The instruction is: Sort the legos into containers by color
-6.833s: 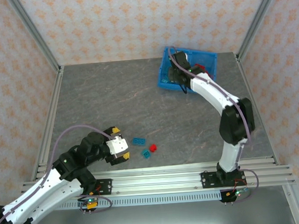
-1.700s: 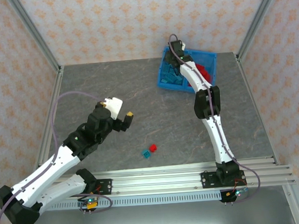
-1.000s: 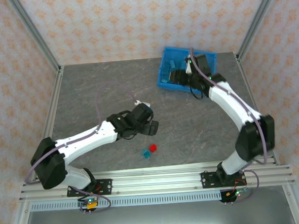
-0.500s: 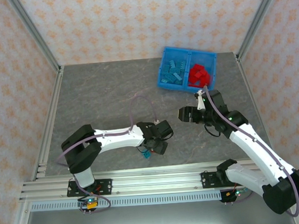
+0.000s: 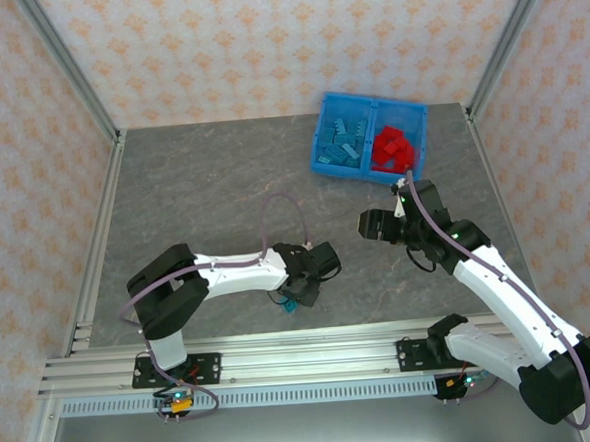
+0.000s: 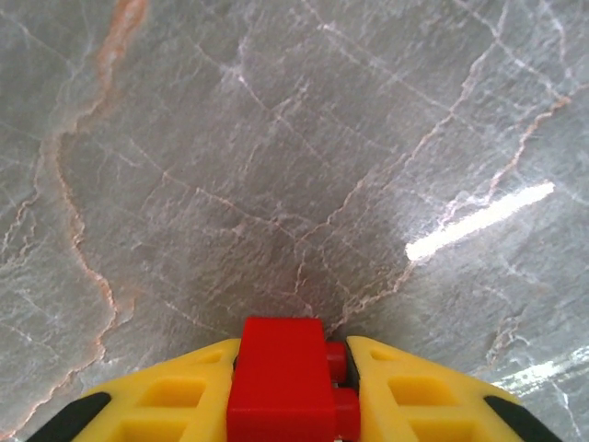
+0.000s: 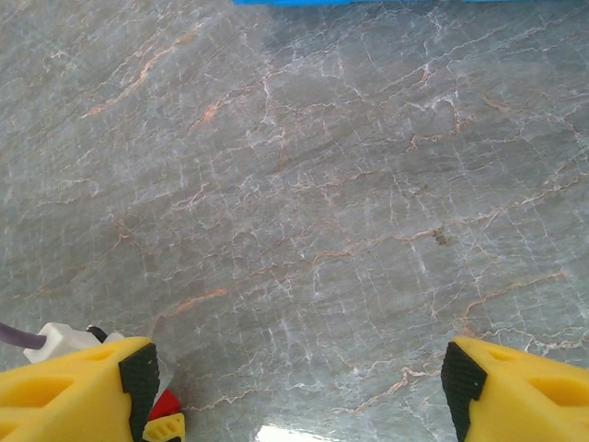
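Nearest the front rail, right of middle, the left claw (image 6: 293, 366) is down low over the grey bench (image 5: 194, 207), and it's got a red lego (image 6: 281, 391) pinched between its yellow fingers (image 6: 189, 391), closed snug on both sides of the brick. Can't really tell from the wrist cam whether the brick is sitting on the bench or just off it. From the overhead view there's one light blue lego (image 5: 290, 306) lying loose on the bench just beside that claw, on its near-left side, too close for me to say if they're touching. A bit farther back and to the right, the right claw (image 7: 296, 373) hangs over bare bench with its jaws spread wide and nothing in them, pointing left toward the other claw. Way at the back, a little right of middle, sits the blue bin (image 5: 332, 169): its left compartment (image 5: 322, 139) has a pile of light blue legos (image 5: 342, 145), and its right compartment (image 5: 420, 138) holds the red legos (image 5: 392, 151).
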`<state>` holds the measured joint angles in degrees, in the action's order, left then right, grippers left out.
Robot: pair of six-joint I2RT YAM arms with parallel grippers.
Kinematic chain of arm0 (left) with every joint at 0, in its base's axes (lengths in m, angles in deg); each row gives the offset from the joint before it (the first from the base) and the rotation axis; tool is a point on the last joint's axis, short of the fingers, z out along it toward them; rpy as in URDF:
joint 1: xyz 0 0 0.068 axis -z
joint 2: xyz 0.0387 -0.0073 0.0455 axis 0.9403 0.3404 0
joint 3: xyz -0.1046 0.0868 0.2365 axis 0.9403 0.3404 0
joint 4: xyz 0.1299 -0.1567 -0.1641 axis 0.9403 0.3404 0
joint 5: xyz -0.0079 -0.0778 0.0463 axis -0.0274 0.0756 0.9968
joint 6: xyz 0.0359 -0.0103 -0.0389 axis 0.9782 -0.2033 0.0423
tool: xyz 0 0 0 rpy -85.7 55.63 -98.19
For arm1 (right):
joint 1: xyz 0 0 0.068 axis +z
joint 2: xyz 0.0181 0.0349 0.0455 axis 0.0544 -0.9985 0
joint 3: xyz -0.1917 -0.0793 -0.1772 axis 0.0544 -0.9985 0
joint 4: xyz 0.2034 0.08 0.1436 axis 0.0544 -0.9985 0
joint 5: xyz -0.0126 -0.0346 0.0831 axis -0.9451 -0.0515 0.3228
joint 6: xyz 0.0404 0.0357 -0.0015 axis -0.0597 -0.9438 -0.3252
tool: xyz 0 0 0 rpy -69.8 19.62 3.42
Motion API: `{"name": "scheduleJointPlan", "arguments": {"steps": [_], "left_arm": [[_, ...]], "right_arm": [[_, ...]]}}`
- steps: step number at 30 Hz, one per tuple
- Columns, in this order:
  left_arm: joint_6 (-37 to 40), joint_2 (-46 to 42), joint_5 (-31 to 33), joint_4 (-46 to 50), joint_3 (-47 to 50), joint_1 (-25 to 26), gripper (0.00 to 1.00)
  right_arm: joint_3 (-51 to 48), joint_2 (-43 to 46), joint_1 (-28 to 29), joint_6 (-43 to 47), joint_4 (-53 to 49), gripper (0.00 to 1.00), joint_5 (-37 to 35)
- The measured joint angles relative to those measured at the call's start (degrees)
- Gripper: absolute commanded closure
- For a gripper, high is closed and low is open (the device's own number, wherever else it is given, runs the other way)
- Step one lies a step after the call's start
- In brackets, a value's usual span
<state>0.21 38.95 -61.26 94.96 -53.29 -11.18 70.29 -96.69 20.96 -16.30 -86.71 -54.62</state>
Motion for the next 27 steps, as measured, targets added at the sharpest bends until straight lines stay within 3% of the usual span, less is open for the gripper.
{"name": "scheduleJointPlan", "arguments": {"steps": [9,16,19,27], "left_arm": [[-0.2,-1.0,1.6,-2.3,-0.6,0.3,0.85],[2.3,-0.7,3.5,-6.9,-11.6,-0.2,0.85],[4.2,2.4,4.1,-9.9,-20.4,-1.3,0.85],[12.2,19.0,6.9,-16.3,-46.0,-4.3,0.88]], "right_arm": [[0.0,0.6,0.0,0.7,-7.4,0.18,9.2],[0.3,9.1,0.0,-0.2,-12.3,0.18,11.7],[1.2,12.9,0.0,-1.2,-13.6,0.18,9.8],[1.8,27.0,0.0,-5.7,-14.7,0.14,-6.1]]}}
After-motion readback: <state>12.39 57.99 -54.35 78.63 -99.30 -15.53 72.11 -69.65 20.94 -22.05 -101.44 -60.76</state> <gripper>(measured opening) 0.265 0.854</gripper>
